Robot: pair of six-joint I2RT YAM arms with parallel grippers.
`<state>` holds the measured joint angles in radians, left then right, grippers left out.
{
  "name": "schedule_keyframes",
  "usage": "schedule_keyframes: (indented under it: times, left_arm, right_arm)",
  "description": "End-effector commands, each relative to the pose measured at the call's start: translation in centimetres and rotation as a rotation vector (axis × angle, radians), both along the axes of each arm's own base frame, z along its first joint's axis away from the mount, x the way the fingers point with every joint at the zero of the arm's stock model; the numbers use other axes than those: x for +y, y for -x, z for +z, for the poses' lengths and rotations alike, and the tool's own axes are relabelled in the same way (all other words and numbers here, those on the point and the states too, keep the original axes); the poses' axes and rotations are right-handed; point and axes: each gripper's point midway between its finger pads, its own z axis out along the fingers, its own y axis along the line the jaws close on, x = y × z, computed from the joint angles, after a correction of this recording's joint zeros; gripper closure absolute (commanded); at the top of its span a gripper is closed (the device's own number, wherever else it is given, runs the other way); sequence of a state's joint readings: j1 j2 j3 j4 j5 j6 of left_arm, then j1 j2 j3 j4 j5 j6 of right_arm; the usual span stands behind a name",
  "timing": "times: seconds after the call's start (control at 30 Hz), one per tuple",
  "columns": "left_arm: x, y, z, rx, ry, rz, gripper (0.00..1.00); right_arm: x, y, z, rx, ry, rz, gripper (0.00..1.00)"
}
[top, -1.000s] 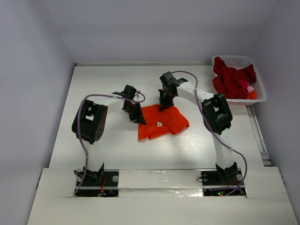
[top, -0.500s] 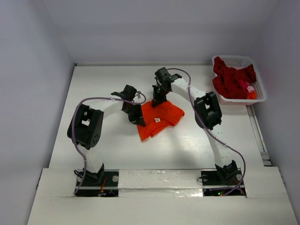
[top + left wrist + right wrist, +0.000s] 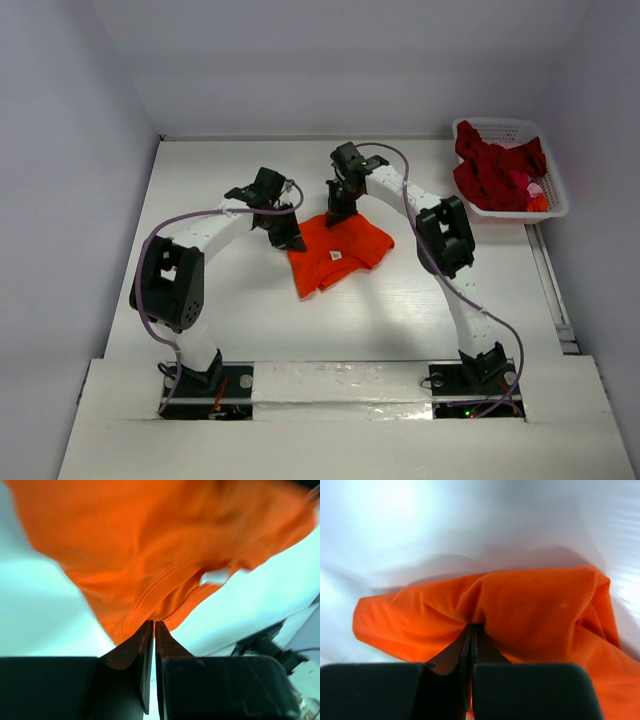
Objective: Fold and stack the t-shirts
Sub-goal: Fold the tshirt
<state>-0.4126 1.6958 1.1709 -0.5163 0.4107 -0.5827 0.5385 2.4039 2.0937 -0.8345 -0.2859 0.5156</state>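
The bright orange t-shirt (image 3: 335, 252) lies crumpled on the white table, its small white neck label (image 3: 335, 255) showing. My left gripper (image 3: 285, 240) is shut, empty, above the shirt's left edge; the left wrist view shows the cloth (image 3: 160, 545) lying below the fingertips. My right gripper (image 3: 337, 214) is shut on the shirt's far edge, with a fold of orange cloth (image 3: 520, 605) gathered between its tips. Dark red t-shirts (image 3: 495, 170) lie heaped in the basket at the far right.
A white latticed plastic basket (image 3: 515, 128) stands at the table's far right corner. The table's right edge has a rail (image 3: 552, 285). Both arms arch over the table's middle.
The right gripper has moved slightly left and toward the far side, dragging the orange shirt a little with it. The left gripper has risen.
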Motion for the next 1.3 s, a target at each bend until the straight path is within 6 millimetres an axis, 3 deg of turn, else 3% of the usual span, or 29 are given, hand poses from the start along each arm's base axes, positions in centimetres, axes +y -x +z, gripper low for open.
schedule_keyframes:
  times: [0.0,0.03,0.13,0.17,0.33,0.67,0.83,1.07,1.27]
  left_arm:
    - [-0.1,-4.7,4.4,-0.173,0.027,0.094,0.96]
    - [-0.4,-5.7,5.2,-0.197,0.034,0.098,0.96]
    - [-0.8,-7.1,3.9,-0.189,0.018,0.103,0.96]
    - [-1.1,-7.6,3.3,-0.178,0.017,0.100,0.97]
    - [-1.7,-8.4,1.2,-0.157,0.029,0.104,0.98]
    - [-0.7,-7.0,-2.2,-0.105,-0.021,0.116,0.99]
    - [-0.7,-6.8,-2.4,-0.101,-0.013,0.120,0.99]
    - [-0.6,-6.8,-3.5,-0.083,-0.033,0.109,0.99]
    - [-1.1,-8.2,-4.7,-0.068,-0.012,0.137,0.99]
  right_arm:
    - [-1.0,0.2,4.7,-0.108,0.025,0.010,1.00]
    - [-1.4,0.3,6.1,-0.139,0.030,0.006,1.00]
    - [-2.4,0.9,7.4,-0.164,0.049,-0.003,1.00]
    - [-2.6,1.0,8.6,-0.188,0.041,-0.007,1.00]
    - [-3.8,1.8,9.6,-0.219,0.061,-0.024,1.00]
    - [-5.2,5.3,3.5,-0.105,0.078,-0.048,1.00]
    - [-7.2,5.5,1.1,-0.083,0.110,-0.095,1.00]
    - [-7.6,6.8,-0.6,-0.050,0.103,-0.103,1.00]
    - [-8.1,8.1,-0.9,-0.035,0.098,-0.107,1.00]
